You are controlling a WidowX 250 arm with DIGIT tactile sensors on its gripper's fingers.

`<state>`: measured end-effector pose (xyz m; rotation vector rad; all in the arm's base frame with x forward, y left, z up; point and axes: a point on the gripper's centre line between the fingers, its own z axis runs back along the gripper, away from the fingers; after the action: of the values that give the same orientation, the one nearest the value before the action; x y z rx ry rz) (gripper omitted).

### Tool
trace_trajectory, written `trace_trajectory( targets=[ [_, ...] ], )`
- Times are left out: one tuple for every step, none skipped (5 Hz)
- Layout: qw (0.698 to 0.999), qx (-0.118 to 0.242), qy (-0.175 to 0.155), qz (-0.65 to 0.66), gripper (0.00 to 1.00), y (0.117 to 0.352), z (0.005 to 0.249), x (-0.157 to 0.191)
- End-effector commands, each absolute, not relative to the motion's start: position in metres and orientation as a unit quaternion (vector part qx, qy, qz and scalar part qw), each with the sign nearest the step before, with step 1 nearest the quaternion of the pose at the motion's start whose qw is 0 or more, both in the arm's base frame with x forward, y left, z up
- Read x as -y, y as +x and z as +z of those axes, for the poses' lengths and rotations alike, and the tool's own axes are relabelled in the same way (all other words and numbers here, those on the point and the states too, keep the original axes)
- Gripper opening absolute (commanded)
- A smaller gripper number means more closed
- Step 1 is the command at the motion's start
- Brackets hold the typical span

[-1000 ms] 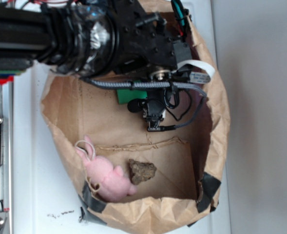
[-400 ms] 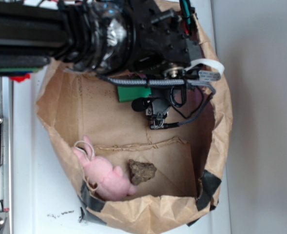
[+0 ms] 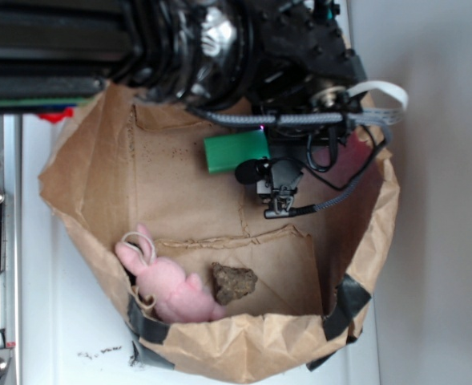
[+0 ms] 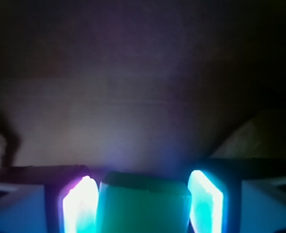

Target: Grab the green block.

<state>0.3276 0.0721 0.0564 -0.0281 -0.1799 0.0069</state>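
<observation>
Green block [image 4: 143,204] sits at the bottom centre of the wrist view, pinched between the glowing fingers [image 4: 79,206] of the gripper [image 4: 142,206], apparently to secure the grasp.

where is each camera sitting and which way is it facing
exterior: above the scene, facing down into the brown paper bag; shows the black arm and gripper, pink plush toy, brown rock.
wrist: on the gripper, facing forward between its glowing fingers at the bag's floor.
shared: the green block, between the fingers.
</observation>
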Motion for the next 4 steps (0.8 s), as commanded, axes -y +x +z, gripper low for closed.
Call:
trace_trajectory(
  targets=[
    [0.989, 0.136, -0.053, 0.001, 0.0, 0.332, 0.144, -0.065],
    [0.988, 0.151, -0.031, 0.009, 0.0, 0.321, 0.16, -0.056],
    [0.988, 0.152, -0.029, -0.015, 0.0, 0.313, 0.178, -0.056],
    [0.99, 0.135, -0.026, -0.02, 0.0, 0.306, 0.197, -0.052]
  ],
)
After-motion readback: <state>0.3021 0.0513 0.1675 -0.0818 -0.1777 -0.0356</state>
